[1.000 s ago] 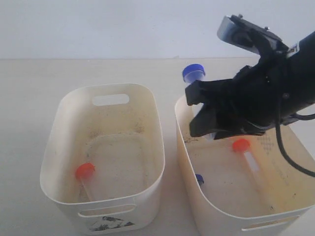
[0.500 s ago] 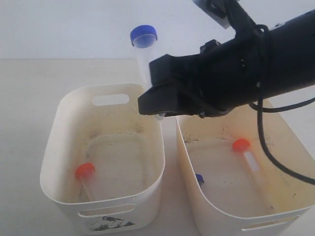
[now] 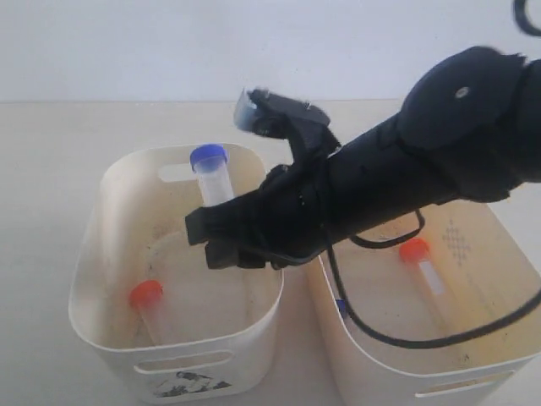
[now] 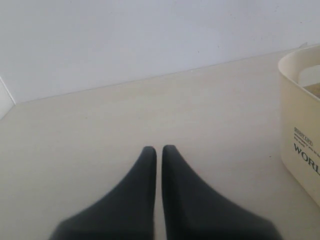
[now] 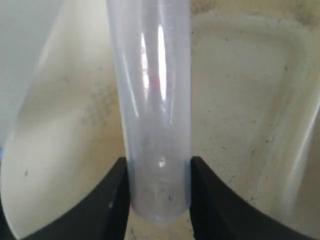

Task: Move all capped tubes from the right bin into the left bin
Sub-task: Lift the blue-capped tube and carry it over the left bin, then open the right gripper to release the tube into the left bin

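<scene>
My right gripper point(image 3: 221, 238) is shut on a clear blue-capped tube point(image 3: 211, 173) and holds it upright inside the left bin point(image 3: 93, 254), cap uppermost. The right wrist view shows the tube point(image 5: 155, 100) pinched between both black fingers point(image 5: 112, 200), above the bin's speckled floor point(image 5: 240, 100). An orange-capped tube point(image 3: 148, 298) lies in the left bin. The right bin point(image 3: 507, 254) holds an orange-capped tube point(image 3: 420, 260), and a blue cap point(image 3: 341, 306) peeks out by its left wall. My left gripper point(image 4: 158, 150) is shut and empty over bare table.
The right arm point(image 3: 406, 178) stretches across both bins and hides part of the right bin. The left wrist view shows a labelled cream bin wall point(image 4: 300, 115) off to one side of the left gripper. A pale wall point(image 3: 127, 42) stands behind the table.
The right arm has swung left from the right bin with the blue-capped tube, lifted it over the rims, then lowered it into the left bin.
</scene>
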Controlling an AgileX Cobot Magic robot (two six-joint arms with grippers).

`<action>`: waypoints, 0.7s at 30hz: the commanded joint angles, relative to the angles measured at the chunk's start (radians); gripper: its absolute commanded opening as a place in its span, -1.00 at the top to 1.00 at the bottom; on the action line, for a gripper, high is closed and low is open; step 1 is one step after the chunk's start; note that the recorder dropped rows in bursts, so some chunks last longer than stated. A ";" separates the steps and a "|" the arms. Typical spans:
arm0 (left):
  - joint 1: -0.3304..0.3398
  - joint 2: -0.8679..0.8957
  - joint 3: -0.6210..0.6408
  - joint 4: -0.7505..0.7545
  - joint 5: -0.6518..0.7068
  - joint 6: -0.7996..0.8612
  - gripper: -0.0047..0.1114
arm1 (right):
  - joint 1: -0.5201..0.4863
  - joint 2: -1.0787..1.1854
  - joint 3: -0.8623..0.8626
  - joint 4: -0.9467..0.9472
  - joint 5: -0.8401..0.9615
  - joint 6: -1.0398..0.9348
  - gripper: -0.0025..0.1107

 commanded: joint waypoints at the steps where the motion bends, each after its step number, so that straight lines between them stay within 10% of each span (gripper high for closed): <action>1: -0.001 0.000 -0.004 -0.004 -0.009 -0.013 0.84 | 0.003 0.091 -0.077 -0.006 0.075 -0.032 0.90; 8: -0.001 0.000 -0.004 -0.004 -0.009 -0.013 0.84 | 0.003 0.108 -0.182 -0.006 0.120 -0.052 0.11; 11: -0.001 0.000 -0.004 -0.004 -0.009 -0.013 0.84 | 0.003 0.108 -0.196 -0.006 0.120 -0.052 0.27; 15: -0.001 0.000 -0.004 -0.004 -0.009 -0.013 0.84 | 0.001 0.108 -0.218 -0.023 0.162 -0.047 0.98; 21: -0.001 0.000 -0.004 -0.004 -0.009 -0.013 0.84 | 0.001 0.056 -0.261 -0.138 0.231 -0.031 0.96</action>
